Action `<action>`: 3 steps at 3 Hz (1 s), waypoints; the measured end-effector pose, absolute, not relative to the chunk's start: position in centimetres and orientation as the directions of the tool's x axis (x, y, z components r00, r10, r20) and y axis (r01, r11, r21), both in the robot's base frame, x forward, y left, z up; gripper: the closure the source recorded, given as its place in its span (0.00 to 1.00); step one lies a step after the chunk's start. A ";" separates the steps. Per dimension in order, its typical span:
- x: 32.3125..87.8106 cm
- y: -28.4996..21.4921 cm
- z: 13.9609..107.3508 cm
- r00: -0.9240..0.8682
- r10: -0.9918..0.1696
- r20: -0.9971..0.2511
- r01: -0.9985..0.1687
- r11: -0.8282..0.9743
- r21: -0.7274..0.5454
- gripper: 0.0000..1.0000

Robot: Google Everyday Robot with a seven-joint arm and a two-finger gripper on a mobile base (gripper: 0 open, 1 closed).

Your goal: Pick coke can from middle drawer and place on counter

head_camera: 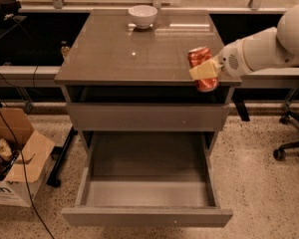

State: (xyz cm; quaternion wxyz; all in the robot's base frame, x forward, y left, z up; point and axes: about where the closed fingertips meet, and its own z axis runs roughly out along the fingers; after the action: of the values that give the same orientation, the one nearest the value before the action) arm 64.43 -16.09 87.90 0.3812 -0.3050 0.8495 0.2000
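**Coke can held at the desk's front right corner**

The gripper (205, 69) reaches in from 3 o'clock on a white arm (269, 46). Its fingers are clamped on the coke can (199, 57), with one yellowish finger lying across the can's front. The can is tilted in the air at about 4 o'clock above the glossy grey-brown desk (129, 54), and its lower end overlaps the front edge. A white bowl (142, 15) sits at 12 o'clock near the back edge. Below, the middle drawer (147, 217) is pulled out. On the speckled floor (259, 183) an open cardboard box (15, 158) stands at 9 o'clock, and a chair base (291, 146) at 3 o'clock.
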 end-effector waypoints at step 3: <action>77.0 -9.6 87.8 -0.443 -0.421 -0.792 -0.733 0.678 0.050 0.50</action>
State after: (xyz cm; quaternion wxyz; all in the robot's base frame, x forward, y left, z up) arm 77.01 -9.58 87.75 0.3958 -0.3492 0.8261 0.1975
